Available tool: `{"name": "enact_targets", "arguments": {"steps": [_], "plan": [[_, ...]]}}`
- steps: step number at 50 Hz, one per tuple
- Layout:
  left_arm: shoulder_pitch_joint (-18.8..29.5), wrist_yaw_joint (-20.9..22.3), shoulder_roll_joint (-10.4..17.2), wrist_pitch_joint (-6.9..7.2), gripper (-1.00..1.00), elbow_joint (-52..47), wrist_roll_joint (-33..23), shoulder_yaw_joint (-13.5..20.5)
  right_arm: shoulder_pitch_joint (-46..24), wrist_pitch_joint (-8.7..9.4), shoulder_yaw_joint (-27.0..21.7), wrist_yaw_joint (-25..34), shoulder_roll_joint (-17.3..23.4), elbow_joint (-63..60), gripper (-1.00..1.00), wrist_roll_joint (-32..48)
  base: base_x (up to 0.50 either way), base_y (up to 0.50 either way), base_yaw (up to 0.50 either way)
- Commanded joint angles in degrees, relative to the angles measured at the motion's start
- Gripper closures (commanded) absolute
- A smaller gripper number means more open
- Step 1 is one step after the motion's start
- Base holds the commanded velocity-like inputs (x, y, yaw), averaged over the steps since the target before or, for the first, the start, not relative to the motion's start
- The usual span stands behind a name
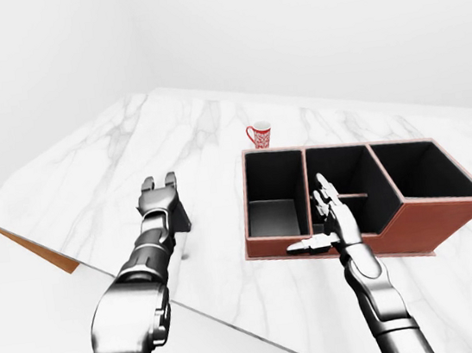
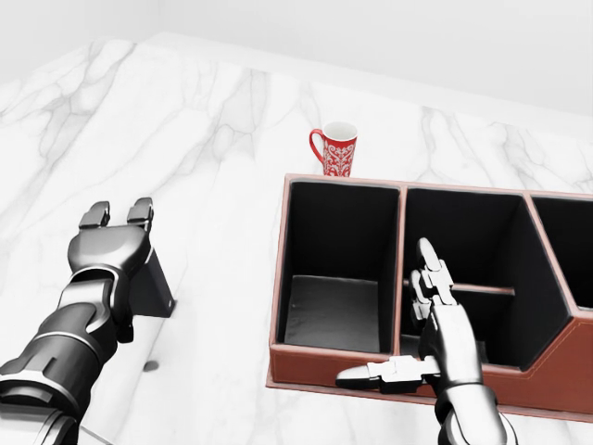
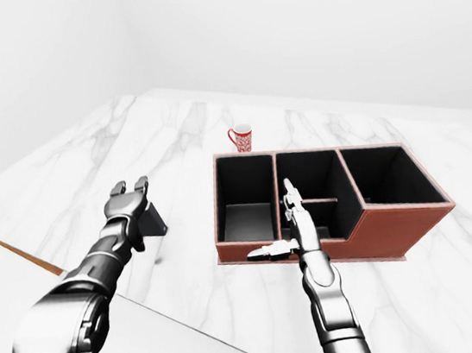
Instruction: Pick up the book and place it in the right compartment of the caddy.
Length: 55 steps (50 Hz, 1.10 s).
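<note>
white marble counter [image 1: 130, 164], plain walls [image 1: 302, 20]

A plain simulated room — white marble counter [image 2: 232, 139], blank pale walls, one red mug [image 2: 335, 148].

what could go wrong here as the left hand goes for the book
The left hand covers most of the dark book, so a grasp may slip or knock it along the marble table. The open right hand hangs over the caddy rim, possibly crowding the drop. The mug stands close beside the caddy's far wall.
</note>
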<state>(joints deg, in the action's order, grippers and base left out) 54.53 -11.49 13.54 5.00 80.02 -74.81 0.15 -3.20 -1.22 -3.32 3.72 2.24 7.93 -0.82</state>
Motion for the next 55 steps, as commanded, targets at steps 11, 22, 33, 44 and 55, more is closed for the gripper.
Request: {"name": "enact_targets", "arguments": {"steps": [11, 22, 33, 44, 55], "plan": [[-1.26, -0.89, 0.3, 0.0, -1.0, -0.06, 0.57, 0.29, 0.09, 0.48, 0.19, -0.09, -0.07, 0.55, -1.0, 0.37, 0.0, 0.0, 0.0], [-1.54, -1.29, 0.68, 0.0, -1.0, -0.05, 0.46, 0.36, 0.06, 0.25, 0.19, -0.09, -0.09, 0.81, -1.0, 0.42, 0.0, 0.0, 0.0], [-1.83, -1.25, 0.99, 0.0, 1.0, -0.1, 0.61, 0.17, 0.23, 0.29, 0.34, -0.12, -0.18, 0.63, -1.0, 0.54, 0.0, 0.0, 0.0], [-0.74, -5.38, 1.38, 0.0, 1.0, -0.14, 0.13, 0.27, 0.64, 0.44, 0.3, -0.01, -0.16, -0.03, -1.0, 0.45, 0.0, 0.0, 0.0], [-0.68, -6.91, 1.74, 0.0, 1.0, -0.13, -0.26, 0.18, 0.43, 0.57, 0.37, -0.09, -0.2, 0.02, -1.0, 0.6, 0.0, 0.0, 0.0]]}}
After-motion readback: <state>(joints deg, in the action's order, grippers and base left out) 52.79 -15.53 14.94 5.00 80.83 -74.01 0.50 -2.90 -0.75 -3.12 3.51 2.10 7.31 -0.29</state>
